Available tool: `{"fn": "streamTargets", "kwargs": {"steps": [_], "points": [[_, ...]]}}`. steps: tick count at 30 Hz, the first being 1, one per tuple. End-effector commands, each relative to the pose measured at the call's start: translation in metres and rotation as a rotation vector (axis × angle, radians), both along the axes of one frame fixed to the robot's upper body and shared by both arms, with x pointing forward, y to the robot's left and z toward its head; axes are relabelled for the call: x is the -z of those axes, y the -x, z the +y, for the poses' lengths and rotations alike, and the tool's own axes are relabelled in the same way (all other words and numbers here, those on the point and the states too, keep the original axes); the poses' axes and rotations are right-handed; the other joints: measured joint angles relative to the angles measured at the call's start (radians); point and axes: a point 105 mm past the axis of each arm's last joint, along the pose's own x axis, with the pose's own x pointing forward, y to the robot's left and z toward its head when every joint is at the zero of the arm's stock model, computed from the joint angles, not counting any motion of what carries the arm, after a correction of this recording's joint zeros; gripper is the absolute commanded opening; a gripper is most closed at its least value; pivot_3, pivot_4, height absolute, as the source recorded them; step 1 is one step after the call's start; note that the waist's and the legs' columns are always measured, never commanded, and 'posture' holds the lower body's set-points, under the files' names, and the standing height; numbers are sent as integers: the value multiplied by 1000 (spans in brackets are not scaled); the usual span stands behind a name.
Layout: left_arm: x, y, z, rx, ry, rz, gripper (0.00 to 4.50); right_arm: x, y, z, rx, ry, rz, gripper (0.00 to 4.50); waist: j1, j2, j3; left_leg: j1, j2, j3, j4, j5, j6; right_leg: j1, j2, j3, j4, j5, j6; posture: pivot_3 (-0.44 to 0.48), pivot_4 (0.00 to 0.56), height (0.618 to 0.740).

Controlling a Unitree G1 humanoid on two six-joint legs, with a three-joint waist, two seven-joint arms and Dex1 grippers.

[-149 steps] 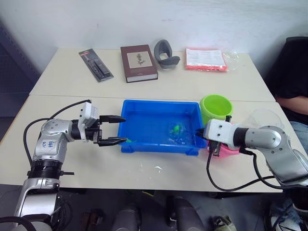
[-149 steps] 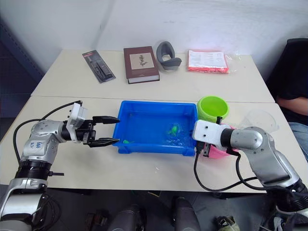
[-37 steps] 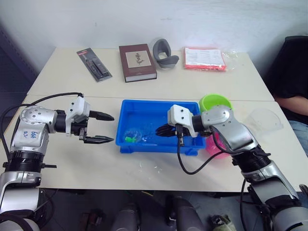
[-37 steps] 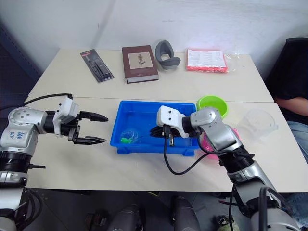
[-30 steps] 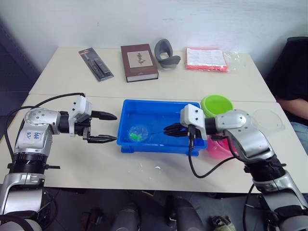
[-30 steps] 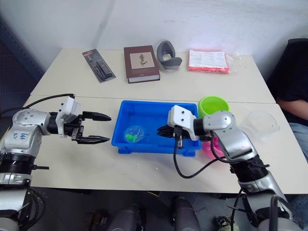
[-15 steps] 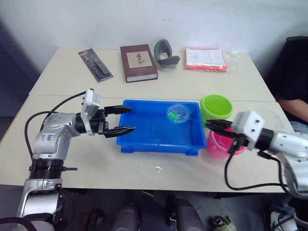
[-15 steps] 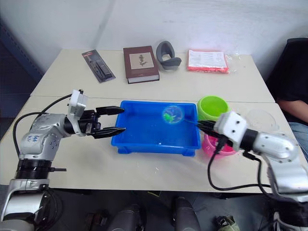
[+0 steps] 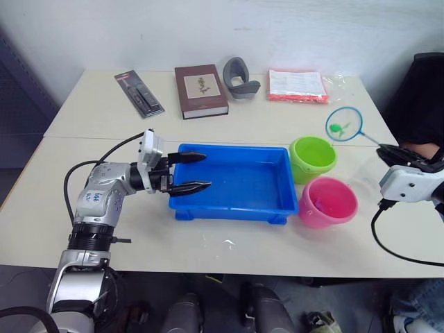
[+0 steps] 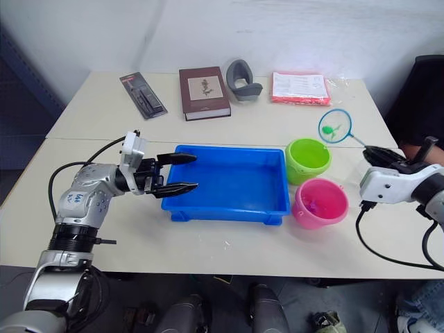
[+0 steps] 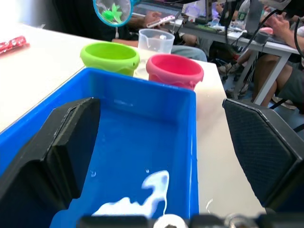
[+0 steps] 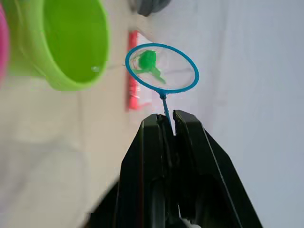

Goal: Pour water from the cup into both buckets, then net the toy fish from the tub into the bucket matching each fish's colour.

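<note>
Your right claw (image 12: pixel 168 124) was clamped on the thin stick of the light-blue-hooped mesh net (image 9: pixel 345 124), green toy fish (image 12: pixel 147 61) inside, raised beyond the lime green plastic bucket (image 9: pixel 312 158). Left claw (image 9: pixel 196 172) gaped empty over the blue rectangular tub (image 9: pixel 232 206).

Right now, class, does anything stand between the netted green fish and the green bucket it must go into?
Nothing visible does. The net, held by the right hand, hangs in open air just beyond the open green bucket, with the green fish inside.
</note>
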Motion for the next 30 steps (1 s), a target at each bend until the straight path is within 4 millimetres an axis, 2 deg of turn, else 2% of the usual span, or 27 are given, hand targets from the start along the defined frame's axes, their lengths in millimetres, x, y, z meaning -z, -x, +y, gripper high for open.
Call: {"fn": "streamTargets", "kwargs": {"steps": [1, 3, 4, 7, 10, 13, 17, 19, 21, 22, 25, 26, 29, 30], "points": [[-10, -1, -13, 10, 25, -54, 4436, 16, -2, 20, -134, 170, -71, 0, -2, 0, 0, 0, 1, 0, 0, 0, 0, 0, 0, 0, 0, 0, 0, 0, 150, 740], [-9, -1, -15, 11, 26, -60, 4436, 25, -1, 27, -182, 200, -72, 0, -3, 0, 0, 1, 1, 1, 0, 1, -1, 0, 1, 1, 0, 0, 0, 0, 150, 740], [-10, -1, -16, 12, 29, -63, 4436, 29, -1, 23, -174, 190, -56, 0, -3, 0, 0, 1, 1, 1, -1, 1, -2, 0, 1, 1, 0, 0, 0, 0, 150, 740], [-10, -3, -16, 6, 33, -68, 4436, 24, -1, 2, -103, 205, -82, 0, -2, 0, 0, 1, 1, 1, -1, 1, -2, 0, 2, 1, 0, 0, 0, 0, 150, 740], [-9, -3, -17, 3, 42, -66, 4436, 28, 0, 4, -128, 220, -73, 0, -1, 0, 0, 1, 0, 1, -1, 2, -1, 0, 1, 1, 0, 0, 0, 0, 150, 740], [-7, -1, -18, 3, 47, -65, 4436, 19, -2, -8, -72, 210, -109, 0, -1, 0, 0, 1, 0, 1, -1, 2, -1, 0, 1, 1, 0, 0, 0, 0, 150, 740], [-6, -2, -17, -4, 52, -58, 4436, 28, 1, 9, -154, 220, -74, 0, -1, 0, 0, 1, 0, 1, -1, 2, -1, 0, 1, 1, 0, 0, 0, 0, 150, 740], [-4, -2, -15, -10, 53, -59, 4436, 14, -4, -3, -92, 211, -129, 0, -1, 0, 0, 1, 0, 1, -1, 2, -1, 0, 2, 1, 0, 0, 0, 0, 150, 740], [-4, -3, -14, -21, 63, -52, 4436, 18, -5, -1, -102, 222, -112, 0, -1, 0, 0, 1, 0, 1, -1, 2, -1, 0, 2, 1, 0, 0, 0, 0, 150, 740], [-2, -2, -14, -17, 59, -51, 4436, 30, -2, 8, -153, 234, -61, 0, -2, 0, 0, 1, 0, 1, -1, 2, -1, 0, 2, 1, 0, 0, 0, 0, 150, 740], [1, -3, -12, -27, 58, -56, 4436, 21, -5, -10, -64, 212, -102, 0, -2, 0, 0, 1, 1, 1, -1, 2, -1, 0, 2, 1, 0, 0, 0, 0, 150, 740], [1, -3, -11, -34, 66, -54, 4436, 20, -6, -10, -67, 216, -103, 0, -2, 0, 0, 1, 1, 1, -1, 2, -1, 0, 1, 1, 0, 0, 0, 0, 150, 740], [4, -3, -13, -24, 60, -52, 4436, 36, -3, 11, -167, 229, -44, 0, -2, 0, 0, 1, 0, 1, -1, 2, -1, 0, 1, 1, 0, 0, 0, 0, 150, 740], [4, -4, -13, -30, 65, -55, 4436, 26, -7, -2, -105, 216, -81, 0, -2, 0, 0, 1, 0, 1, -1, 2, -1, 0, 1, 1, 0, 0, 0, 0, 150, 740]]}}
